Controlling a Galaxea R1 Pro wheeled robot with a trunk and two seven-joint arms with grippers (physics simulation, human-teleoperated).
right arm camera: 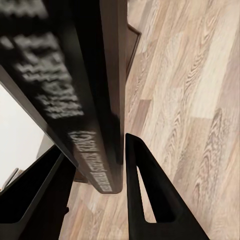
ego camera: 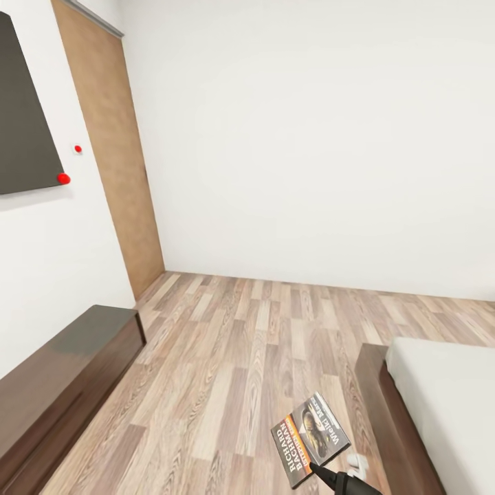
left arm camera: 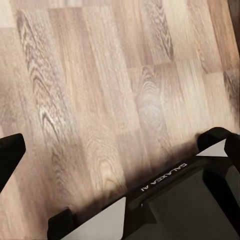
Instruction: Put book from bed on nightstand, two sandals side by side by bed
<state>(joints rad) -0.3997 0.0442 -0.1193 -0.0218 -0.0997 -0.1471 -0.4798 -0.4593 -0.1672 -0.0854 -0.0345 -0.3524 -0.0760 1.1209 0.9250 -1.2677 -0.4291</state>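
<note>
White bedroom walls and a wood-plank floor [ego camera: 234, 371] spread ahead, with a long dark cabinet [ego camera: 62, 385] at 8 o'clock and the bed [ego camera: 440, 405] corner at 4 o'clock. At 5 o'clock the right hand [ego camera: 328, 474] carries the book [ego camera: 309, 437], pinched at 1 edge, so the carrying step seems underway; next comes finding a nightstand. Its wrist view shows the fingers [right arm camera: 145, 200] clamped on the book's spine, while the left hand's [left arm camera: 120, 165] wrist view has its fingers spread wide over bare floor.

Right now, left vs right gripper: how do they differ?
The right gripper is shut on the book, jaws pinching its edge; the left gripper holds nothing, jaws spread wide. The right carries the book above the floor beside the bed; the left faces bare planks. Both are black.
</note>
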